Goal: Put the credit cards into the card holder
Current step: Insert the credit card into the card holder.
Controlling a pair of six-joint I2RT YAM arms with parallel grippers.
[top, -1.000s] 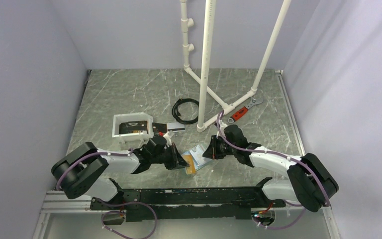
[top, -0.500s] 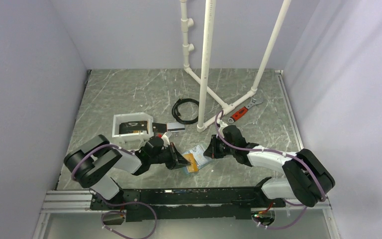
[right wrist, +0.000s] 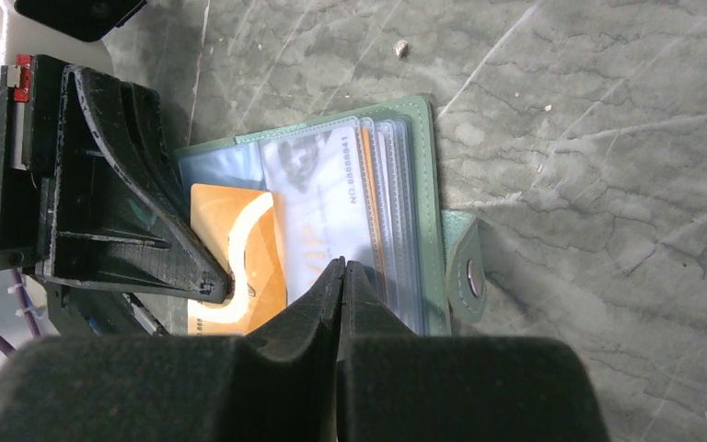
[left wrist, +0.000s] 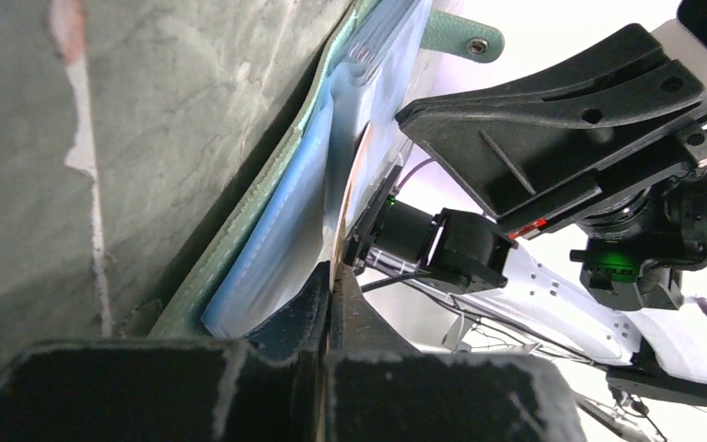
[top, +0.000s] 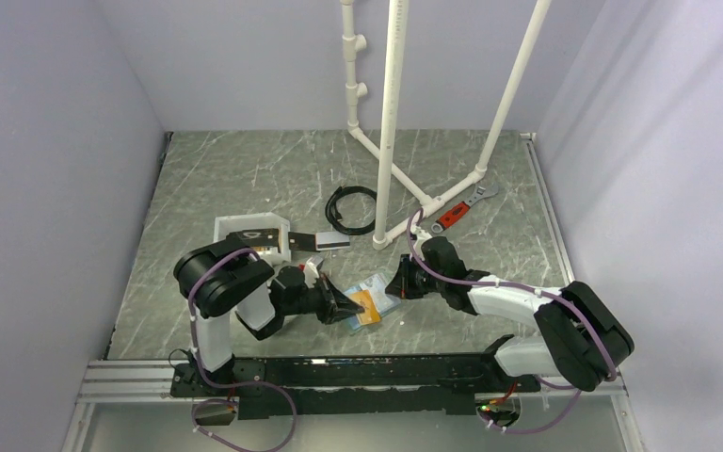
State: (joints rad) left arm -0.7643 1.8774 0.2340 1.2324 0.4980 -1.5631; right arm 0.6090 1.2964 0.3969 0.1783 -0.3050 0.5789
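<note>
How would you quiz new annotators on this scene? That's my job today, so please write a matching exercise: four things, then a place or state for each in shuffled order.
Things:
1. orange card
2. card holder
3. white tray
4. black cable

Places or states:
A. coiled beside the foot of the pipe frame
B. lying open on the table
C. pinched in the shut left tool
D. farthest left of the four

Pairs: 1-C, 2-B, 3-D, 4-A

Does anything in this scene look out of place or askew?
An orange card sticks out from the card holder, not fully in. A loose card lies beside the white tray.
</note>
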